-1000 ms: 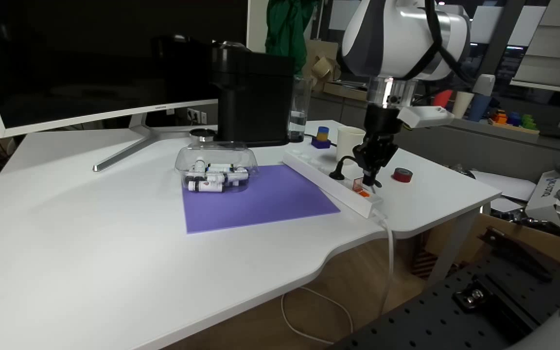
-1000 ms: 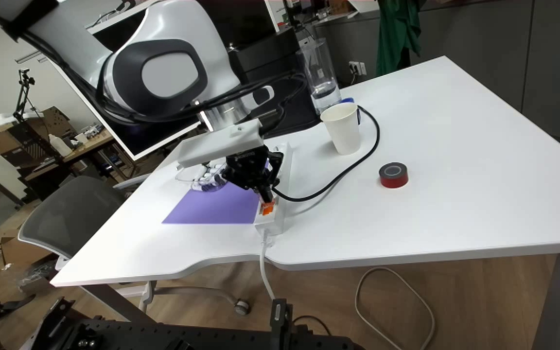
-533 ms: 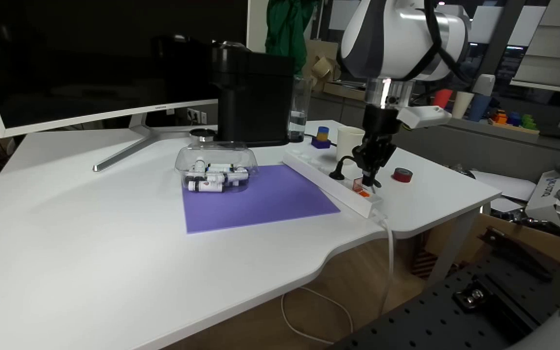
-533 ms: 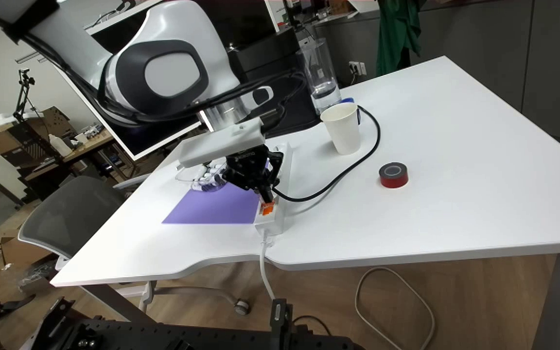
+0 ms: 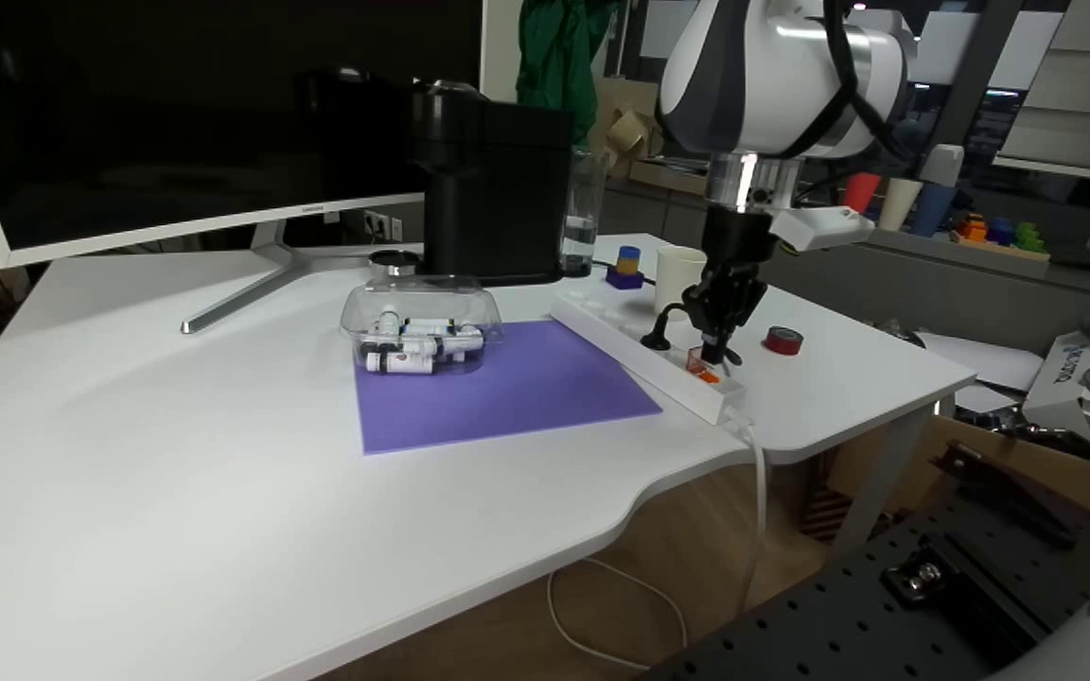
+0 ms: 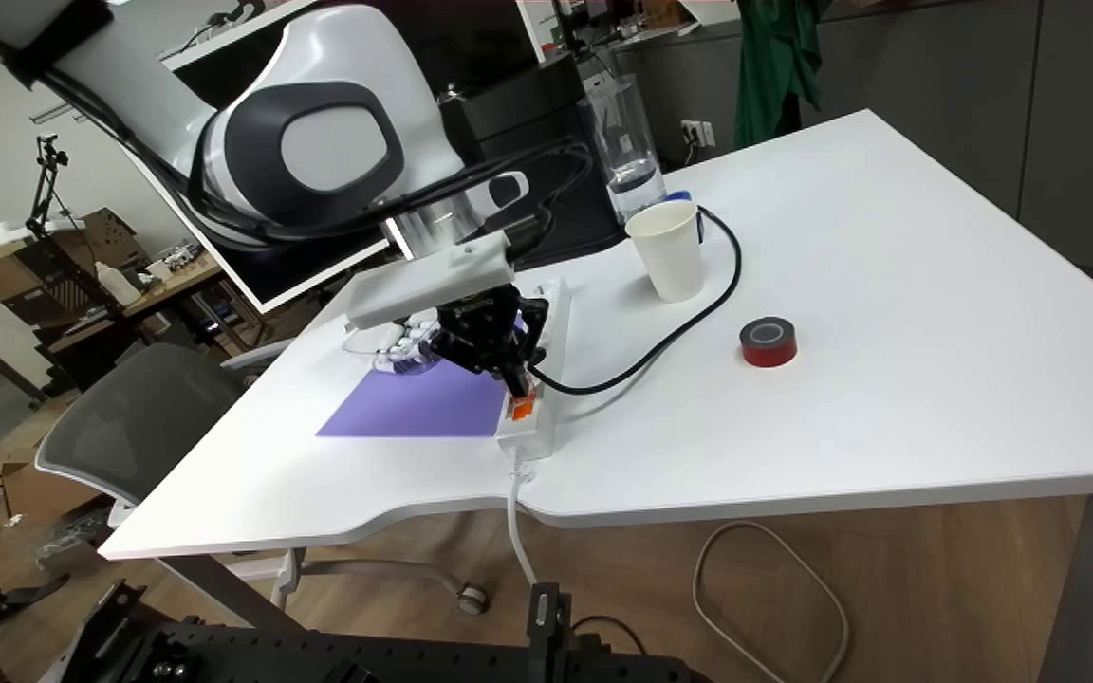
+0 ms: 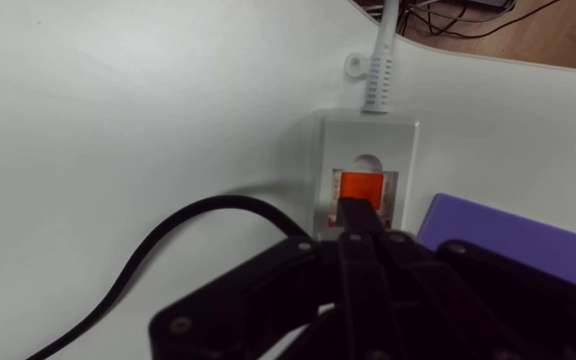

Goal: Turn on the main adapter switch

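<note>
The main adapter, a long white power strip (image 5: 640,361), lies on the desk beside the purple mat; its switch end shows in an exterior view (image 6: 527,441) and the wrist view (image 7: 370,137). The red-orange switch (image 7: 362,184) sits in that end and also shows in both exterior views (image 5: 707,375) (image 6: 522,411). My gripper (image 7: 357,202) is shut and empty, its tips pointing down at the switch and covering its lower edge in the wrist view. The gripper shows in both exterior views (image 5: 711,357) (image 6: 518,389). I cannot tell whether the tips touch the switch.
A black plug (image 5: 656,339) with its cable (image 7: 138,250) stands in the strip beside the gripper. A paper cup (image 6: 668,251), a red tape roll (image 6: 768,341), the purple mat (image 5: 507,397) and a clear box of small bottles (image 5: 422,326) are nearby.
My gripper has shifted very slightly to the left in both exterior views, staying shut over the switch end. The strip and the other objects have not visibly moved.
</note>
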